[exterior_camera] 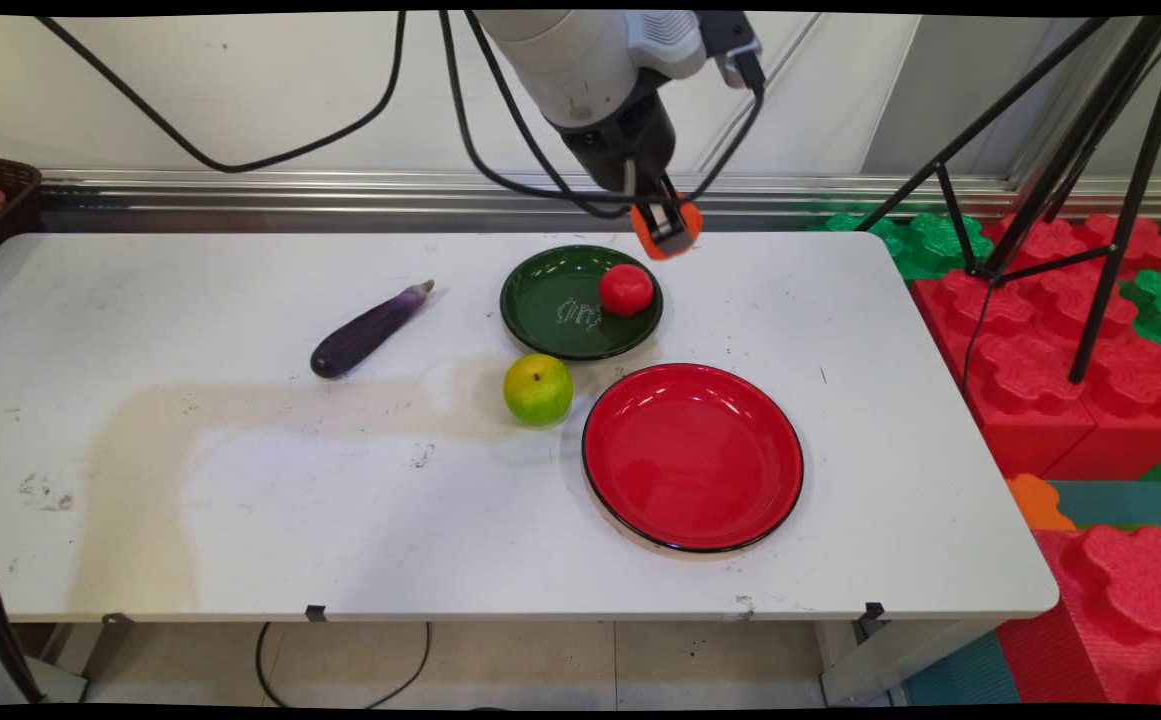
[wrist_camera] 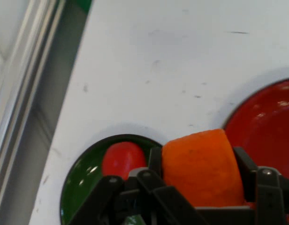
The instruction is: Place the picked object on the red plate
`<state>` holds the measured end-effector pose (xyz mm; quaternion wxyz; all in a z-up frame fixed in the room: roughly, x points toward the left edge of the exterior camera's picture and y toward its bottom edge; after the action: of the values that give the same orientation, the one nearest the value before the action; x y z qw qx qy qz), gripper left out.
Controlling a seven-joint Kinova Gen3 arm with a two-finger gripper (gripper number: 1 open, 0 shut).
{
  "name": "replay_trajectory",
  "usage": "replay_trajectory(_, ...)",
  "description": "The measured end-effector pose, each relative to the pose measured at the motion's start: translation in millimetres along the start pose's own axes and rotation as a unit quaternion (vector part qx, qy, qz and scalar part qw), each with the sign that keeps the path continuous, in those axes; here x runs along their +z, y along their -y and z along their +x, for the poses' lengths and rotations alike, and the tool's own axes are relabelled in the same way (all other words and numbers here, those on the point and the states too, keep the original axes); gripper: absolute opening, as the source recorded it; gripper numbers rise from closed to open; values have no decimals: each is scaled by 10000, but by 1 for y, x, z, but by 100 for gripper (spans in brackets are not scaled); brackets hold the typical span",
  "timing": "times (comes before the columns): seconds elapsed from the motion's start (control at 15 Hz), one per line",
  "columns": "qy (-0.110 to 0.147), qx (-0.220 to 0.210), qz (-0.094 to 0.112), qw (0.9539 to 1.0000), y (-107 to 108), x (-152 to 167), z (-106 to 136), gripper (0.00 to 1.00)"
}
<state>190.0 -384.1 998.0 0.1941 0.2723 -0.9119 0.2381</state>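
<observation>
My gripper [exterior_camera: 668, 228] hangs above the table's far side, shut on an orange fruit [exterior_camera: 682, 225]. In the hand view the orange fruit [wrist_camera: 201, 168] fills the space between the two fingers [wrist_camera: 245, 168]. Below it stands a green plate [exterior_camera: 560, 310] with a red tomato [exterior_camera: 626, 290] on its right side; the hand view shows the tomato [wrist_camera: 122, 158] on the green plate [wrist_camera: 81, 180] too. A red plate [exterior_camera: 692, 455] lies nearer the front, and its rim shows as the red plate [wrist_camera: 266, 117] in the hand view. A green apple [exterior_camera: 538, 389] rests between the plates.
A purple eggplant [exterior_camera: 370, 329] lies left of the green plate. A brown basket [exterior_camera: 0, 205] sits at the far left edge. A black tripod [exterior_camera: 1060, 150] and red and green foam blocks [exterior_camera: 1070, 350] stand to the right of the table.
</observation>
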Motion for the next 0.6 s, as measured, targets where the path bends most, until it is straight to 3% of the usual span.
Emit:
replay_trajectory(0.27,43,187,-273,9994,-19,-9,5,0)
replay_trajectory(0.6,258,-60,-556,9981,-47,1,7,0)
